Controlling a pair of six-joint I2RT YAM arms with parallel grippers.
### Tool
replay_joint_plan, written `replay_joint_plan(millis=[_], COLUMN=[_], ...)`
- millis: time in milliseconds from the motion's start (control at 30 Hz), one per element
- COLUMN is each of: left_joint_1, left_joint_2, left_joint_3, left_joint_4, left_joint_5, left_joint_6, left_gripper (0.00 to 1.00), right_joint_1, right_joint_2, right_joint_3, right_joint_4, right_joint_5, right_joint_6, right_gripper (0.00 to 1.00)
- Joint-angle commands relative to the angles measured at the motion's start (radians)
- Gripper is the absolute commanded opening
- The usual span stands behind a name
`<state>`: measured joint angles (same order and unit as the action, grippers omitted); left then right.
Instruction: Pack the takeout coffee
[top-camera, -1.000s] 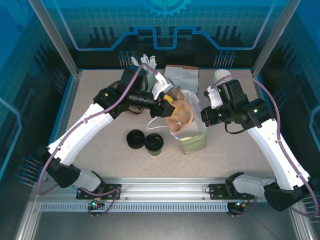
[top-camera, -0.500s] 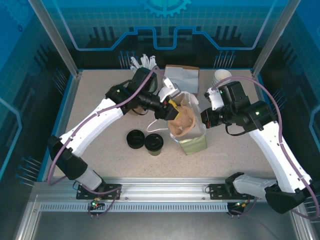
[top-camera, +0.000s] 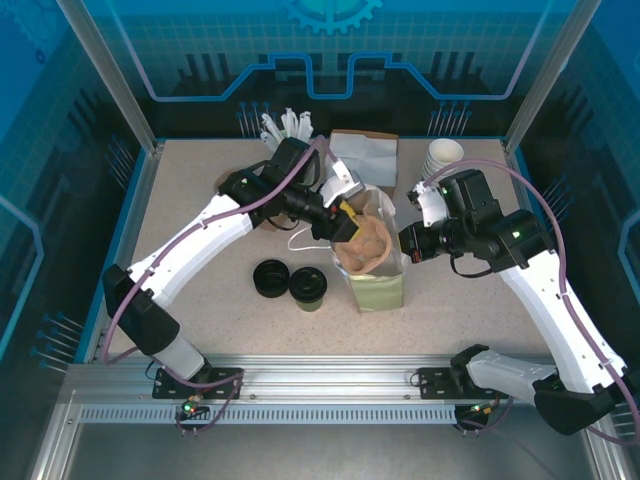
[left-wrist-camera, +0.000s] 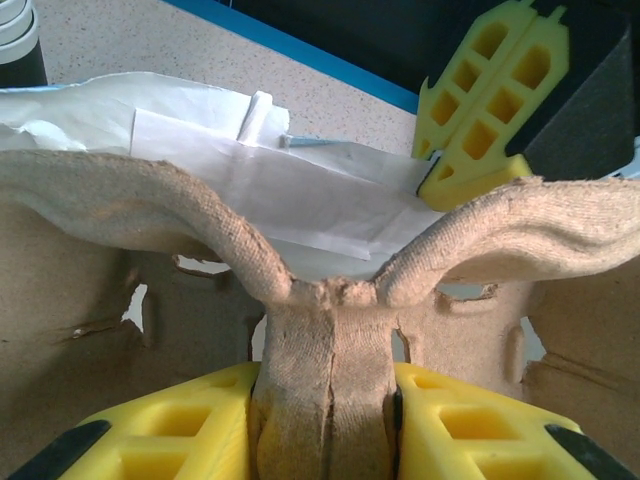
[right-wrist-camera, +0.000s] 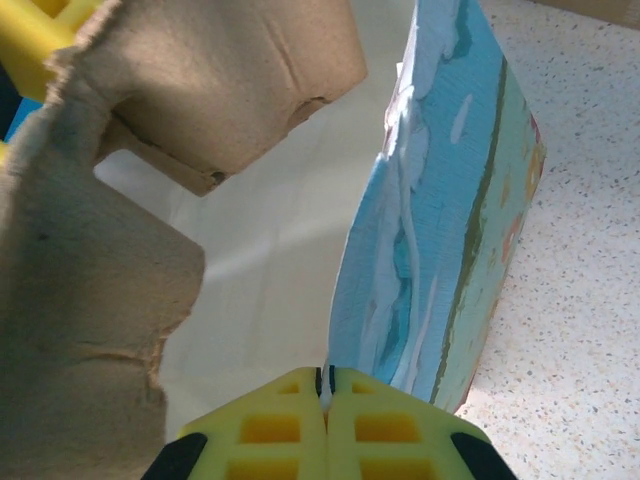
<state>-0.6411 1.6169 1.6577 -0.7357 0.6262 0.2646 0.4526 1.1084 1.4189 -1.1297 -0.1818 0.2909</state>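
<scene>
- Top external view: the takeout coffee (top-camera: 309, 286) stands upright on the worktop (top-camera: 450, 310), lower centre-left of the frame. Its black lid is on.
- It sits just beside a low stack of black lids (top-camera: 270, 278) on its left. It is clear of the paper bag (top-camera: 385, 290) on its right and is in neither tool.
- The left tool (top-camera: 350, 226) reaches in from the upper left over the bag's open mouth, where a brown pulp cup carrier (top-camera: 365, 245) sits.
- Left wrist view: the left tool (left-wrist-camera: 325, 420) is partly closed, its yellow fingers pinching the carrier's (left-wrist-camera: 320, 340) middle rib from both sides.
- Right wrist view: the right tool (right-wrist-camera: 325, 385) is fully closed on the thin top edge of the bag's blue-green wall (right-wrist-camera: 450, 200). The carrier (right-wrist-camera: 100, 280) fills the left of the frame.
- A stack of white cups (top-camera: 443, 157) stands at the upper right of the top view, well away from the coffee.
</scene>
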Motion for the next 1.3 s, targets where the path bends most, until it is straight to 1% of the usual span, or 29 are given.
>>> replay_joint_plan(millis=[0,467,700,933,1067,1267], left_joint_1=[-0.011,-0.028,-0.043,-0.074,-0.096,-0.143], left_joint_2=[0.035,0.095,0.094,0.104,0.104,0.107], left_joint_3=[-0.024,-0.045,-0.065,-0.05,-0.037,0.0], left_joint_4=[0.003,-0.01,-0.014,-0.024,-0.024,-0.076], left_joint_5=[-0.016,-0.04,-0.085,-0.133,-0.191,-0.304], left_joint_6=[0.04,0.064,0.089,0.11,0.12,0.155], left_gripper=[0.35,0.34,0.34,0.33,0.34,0.34], right_joint_1=[0.004,0.004,0.004,0.003,0.003,0.004], right_joint_2=[-0.019,-0.027,-0.025,-0.026,-0.028,-0.032], right_joint_3=[-0.017,-0.044,-0.049,-0.051,-0.05,-0.057], right_joint_4=[0.026,0.063,0.071,0.07,0.071,0.079], right_joint_5=[-0.056,-0.081,-0.074,-0.073,-0.073,-0.079], right_joint_6=[0.016,0.037,0.042,0.052,0.063,0.076], right_gripper=[0.0,0.0,0.0,0.0,0.0,0.0])
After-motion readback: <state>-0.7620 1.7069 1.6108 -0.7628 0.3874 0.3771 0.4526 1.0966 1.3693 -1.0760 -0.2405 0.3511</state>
